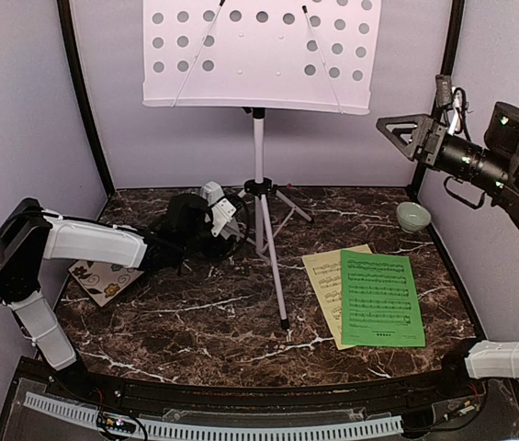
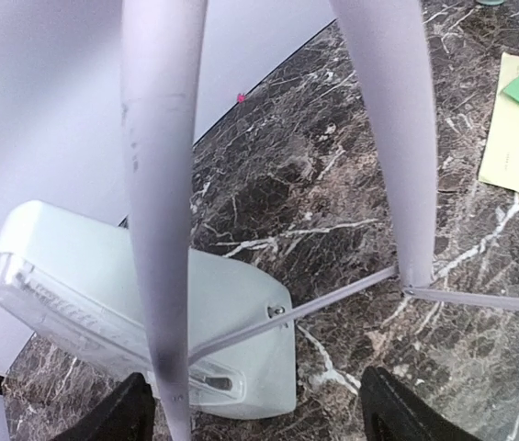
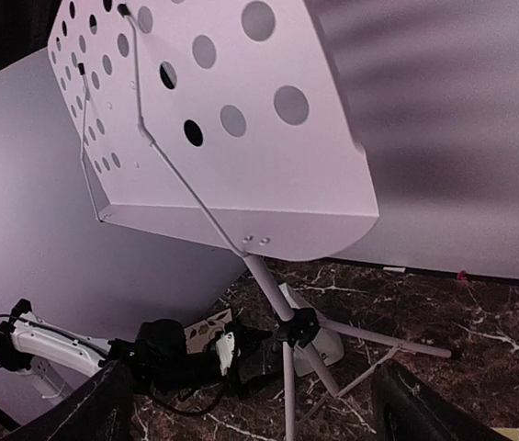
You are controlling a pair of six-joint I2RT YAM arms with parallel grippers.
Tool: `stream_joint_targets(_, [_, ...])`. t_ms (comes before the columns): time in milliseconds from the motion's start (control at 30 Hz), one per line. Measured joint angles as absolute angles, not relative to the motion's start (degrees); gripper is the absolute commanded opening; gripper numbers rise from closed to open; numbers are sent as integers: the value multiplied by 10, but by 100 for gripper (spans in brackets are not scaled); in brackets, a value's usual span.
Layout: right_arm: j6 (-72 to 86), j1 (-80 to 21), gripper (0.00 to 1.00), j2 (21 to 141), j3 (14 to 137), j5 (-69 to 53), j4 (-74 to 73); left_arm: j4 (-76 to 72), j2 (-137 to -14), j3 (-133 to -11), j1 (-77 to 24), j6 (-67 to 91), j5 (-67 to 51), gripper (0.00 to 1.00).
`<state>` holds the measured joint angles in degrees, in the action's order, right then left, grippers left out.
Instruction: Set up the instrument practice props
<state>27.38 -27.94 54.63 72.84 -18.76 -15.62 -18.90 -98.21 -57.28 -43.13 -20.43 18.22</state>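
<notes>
Nearest the arm bases, the green music sheet point(image 1: 380, 299) lay flat on the marble table point(image 1: 195, 312), to the right of the white music stand point(image 1: 259, 55) and near its front leg. It overlapped the pale-yellow sheet point(image 1: 323, 276), whose uncovered strip showed on the side toward the stand. Left of the stand, a floral tile point(image 1: 103, 278) lay partly under the left arm.

The left gripper point(image 2: 268, 413) sat low at the stand's feet, on its left side. Its jaws were spread wide and held nothing, and in the wrist view two of the stand's legs rose between the fingers. The light-grey metronome point(image 2: 84, 285) lay on its side just beside the left-hand leg, toward the back wall, with a thin brace rod of the stand crossing in front of it. Whether it touched the leg could not be told.

Farther back, a small pale-green bowl point(image 1: 412, 216) sat right of the stand. The right gripper point(image 3: 268, 409) hung high to the stand's right, about level with the lower edge of the perforated desk and well apart from it, jaws released and empty.
</notes>
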Motion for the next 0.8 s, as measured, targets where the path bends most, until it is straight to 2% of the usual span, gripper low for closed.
stream_joint_targets(367, [353,-263,88,554,612,-81,-281,-146,-860,-513,-458,-120,112,83])
stream_joint_targets(800, [389,-50,84,555,422,-121,-369,-120,-802,-457,-525,-9,14,77])
